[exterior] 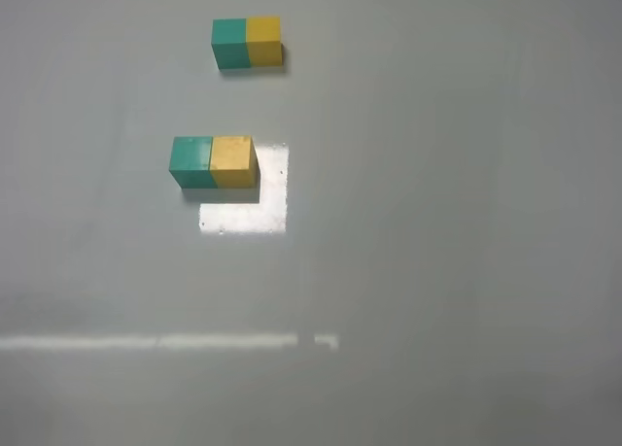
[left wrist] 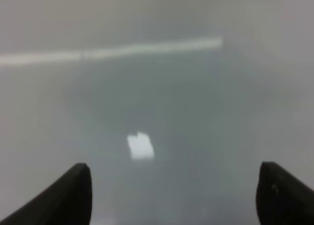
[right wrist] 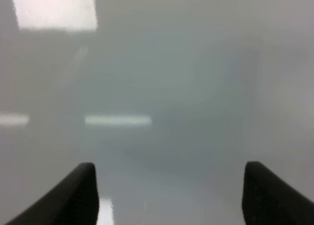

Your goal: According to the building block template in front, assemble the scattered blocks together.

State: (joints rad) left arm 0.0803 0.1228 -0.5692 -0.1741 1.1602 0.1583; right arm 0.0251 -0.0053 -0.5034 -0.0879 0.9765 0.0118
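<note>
Scattered blocks (exterior: pixel 213 161) joined, teal left, yellow right, matching template (exterior: pixel 247 43)

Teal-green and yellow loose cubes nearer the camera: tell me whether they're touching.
Touching. The exterior high view shows the teal-green cube and the yellow cube side by side with faces flush, no table visible between them, matching the template.

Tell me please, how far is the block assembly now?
It looks done. The teal-green cube and yellow cube sit side by side, apparently touching, teal left, yellow right, matching the template behind them. Nothing is in hand: the left gripper and right gripper are open over bare table. Seemingly nothing is left.
</note>
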